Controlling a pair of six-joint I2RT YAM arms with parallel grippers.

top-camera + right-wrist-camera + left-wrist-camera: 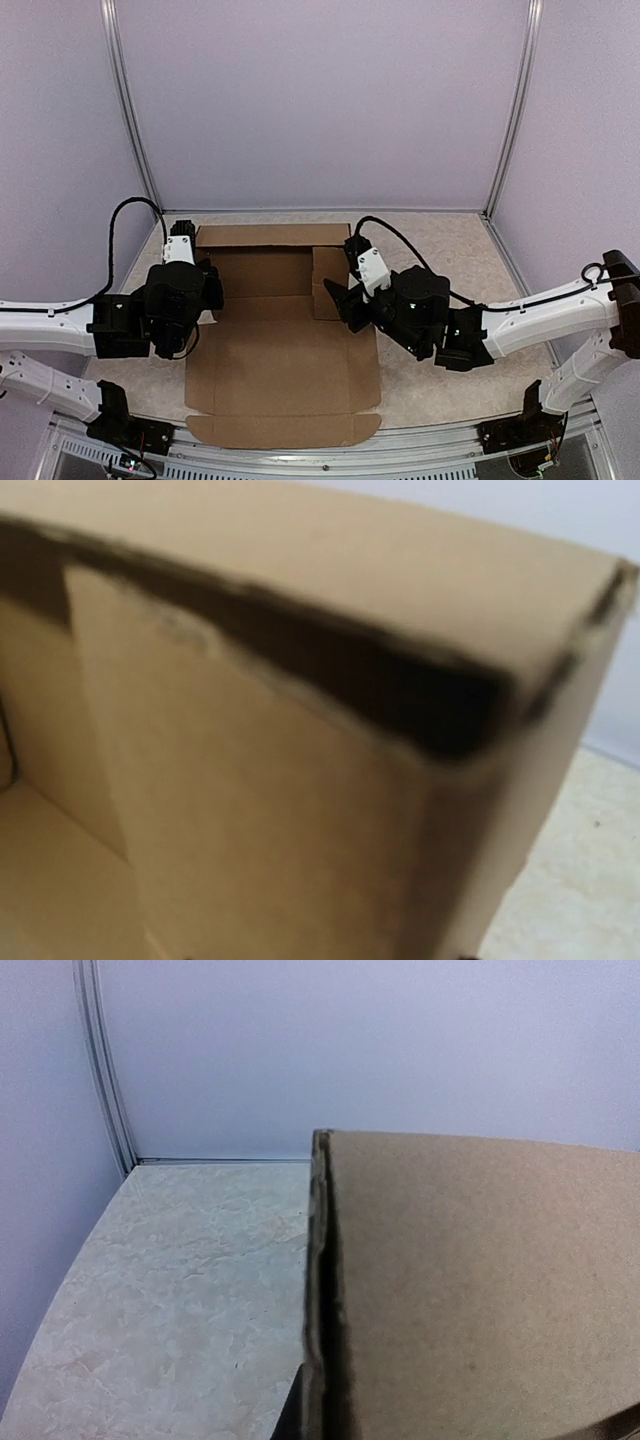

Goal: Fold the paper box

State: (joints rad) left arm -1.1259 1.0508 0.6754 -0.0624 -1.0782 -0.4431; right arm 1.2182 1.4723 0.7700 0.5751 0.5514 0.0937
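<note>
The paper box (pixel 280 360) is a brown cardboard sheet lying in the middle of the table. Its back wall stands up and its front flap lies flat by the near edge. My left gripper (pixel 207 290) is at the box's left wall. In the left wrist view the doubled wall edge (pixel 322 1290) runs straight down between the jaws, and they look shut on it. My right gripper (pixel 335 303) is at the upright right side flap (pixel 330 280), with its jaws spread. The right wrist view is filled by blurred cardboard (pixel 260 810), which hides the fingers.
The marbled table top (pixel 440 260) is enclosed by lavender walls with metal corner posts (pixel 130 120). A metal rail (pixel 300 450) runs along the near edge, just in front of the box's front flap. Both arms reach inward from the sides.
</note>
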